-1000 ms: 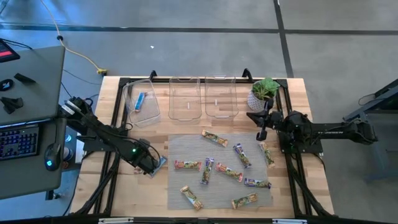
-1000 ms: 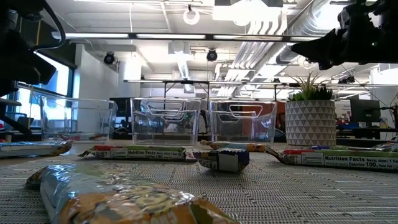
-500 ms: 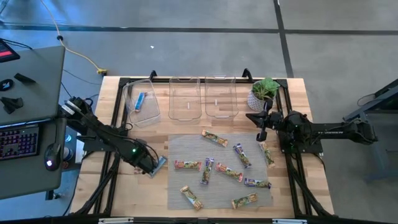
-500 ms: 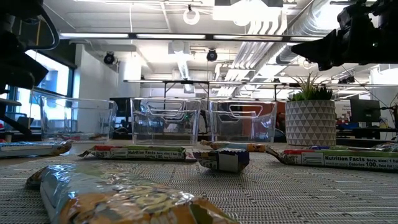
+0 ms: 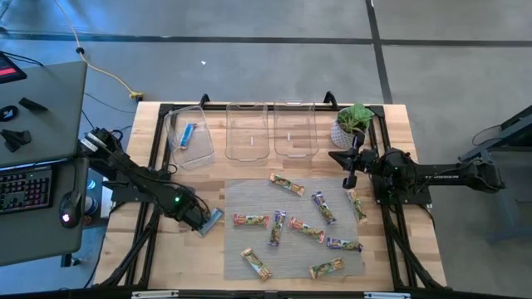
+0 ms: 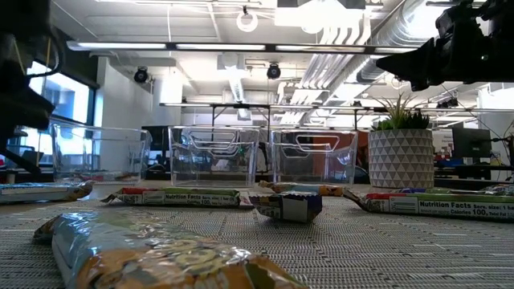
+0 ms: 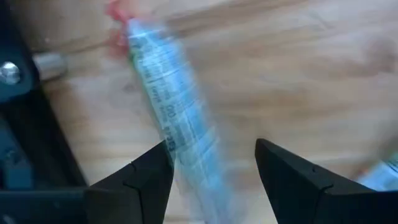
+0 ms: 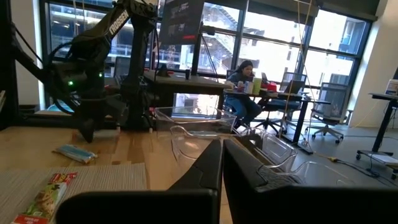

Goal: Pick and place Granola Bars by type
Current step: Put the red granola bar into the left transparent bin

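Observation:
Several Granola Bars [image 5: 306, 229] lie scattered on a grey woven mat [image 5: 249, 195]. One blue bar [image 5: 214, 218] lies flat on the bare wood just left of the mat. My left gripper [image 5: 203, 223] hovers at its near end, open, with a finger on either side of the bar [image 7: 174, 118]; I cannot tell whether a finger touches it. Another blue bar [image 5: 188, 134] lies in the leftmost clear bin [image 5: 199, 151]. My right gripper [image 5: 350, 178] is shut and empty, held above the table by the plant.
Two more clear bins [image 5: 247, 131] [image 5: 296, 129] stand along the far edge. A potted plant [image 5: 352, 124] stands at the far right. A black frame [image 5: 158, 149] runs along the table's sides. A desk with a keyboard [image 5: 25, 187] stands left of the table.
My left arm has moved only a little. The blue bar on the wood has stayed where it was.

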Robot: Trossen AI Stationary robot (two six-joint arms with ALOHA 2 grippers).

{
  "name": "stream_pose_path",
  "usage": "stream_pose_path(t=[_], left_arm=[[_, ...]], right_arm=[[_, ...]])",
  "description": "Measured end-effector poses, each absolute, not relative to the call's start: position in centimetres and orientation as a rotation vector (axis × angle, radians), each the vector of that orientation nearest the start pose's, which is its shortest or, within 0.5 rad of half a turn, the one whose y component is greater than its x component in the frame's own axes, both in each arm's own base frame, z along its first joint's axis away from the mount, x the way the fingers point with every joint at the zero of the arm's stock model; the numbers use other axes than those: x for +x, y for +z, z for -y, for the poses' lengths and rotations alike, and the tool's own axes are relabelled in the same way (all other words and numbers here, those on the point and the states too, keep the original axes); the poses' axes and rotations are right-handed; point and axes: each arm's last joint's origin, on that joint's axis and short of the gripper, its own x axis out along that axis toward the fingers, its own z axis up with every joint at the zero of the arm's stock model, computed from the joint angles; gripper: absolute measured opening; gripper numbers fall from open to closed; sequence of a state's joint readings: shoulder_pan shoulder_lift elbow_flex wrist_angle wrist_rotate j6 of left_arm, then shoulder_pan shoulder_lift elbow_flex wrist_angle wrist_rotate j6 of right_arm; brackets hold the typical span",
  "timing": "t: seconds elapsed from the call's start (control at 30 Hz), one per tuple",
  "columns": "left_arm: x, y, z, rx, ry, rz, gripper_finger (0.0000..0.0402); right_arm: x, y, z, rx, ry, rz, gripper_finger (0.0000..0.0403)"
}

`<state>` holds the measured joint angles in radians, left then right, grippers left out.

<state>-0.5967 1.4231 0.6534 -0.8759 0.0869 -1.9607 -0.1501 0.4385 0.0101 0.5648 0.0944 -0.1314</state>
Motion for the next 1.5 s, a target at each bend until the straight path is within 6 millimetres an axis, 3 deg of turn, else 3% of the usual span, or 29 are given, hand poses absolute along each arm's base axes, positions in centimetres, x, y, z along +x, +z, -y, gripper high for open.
stream_pose_path(t=[0.37, 0.5, 0.67, 0.73, 0.93, 1.03, 1.3, 1.5], left_arm=[[15.2, 13.2, 10.5, -1.015, 1.141, -1.359, 0.0205], [15.3, 13.2, 10.5, -1.014, 1.125, -1.350, 0.0153], [15.6, 13.3, 10.6, -0.992, 1.081, -1.320, 0.0049], [15.9, 13.7, 10.7, -0.988, 1.080, -1.303, 0.0029], [17.8, 16.1, 11.1, -0.883, 1.015, -1.093, 0.0039], [18.3, 17.9, 11.0, -0.747, 1.033, -0.976, 0.0037], [18.2, 23.9, 6.9, -0.416, 1.354, -0.915, 0.0037], [19.5, 25.5, 1.7, -0.358, 1.360, -0.874, 0.0038]], right_arm=[[12.3, 18.2, 2.2, -0.134, -0.261, 0.120, 0.0000], [12.3, 18.2, 2.2, -0.133, -0.263, 0.120, 0.0000], [12.3, 18.2, 2.2, -0.127, -0.263, 0.121, 0.0000], [12.3, 18.2, 2.2, -0.107, -0.261, 0.124, 0.0000], [12.3, 18.2, 2.2, -0.087, -0.260, 0.127, 0.0000], [12.3, 18.2, 2.2, -0.087, -0.261, 0.132, 0.0000], [12.2, 18.5, 2.2, -0.090, -0.262, 0.161, 0.0000], [12.1, 18.7, 2.3, -0.146, -0.318, 0.169, 0.0000]])
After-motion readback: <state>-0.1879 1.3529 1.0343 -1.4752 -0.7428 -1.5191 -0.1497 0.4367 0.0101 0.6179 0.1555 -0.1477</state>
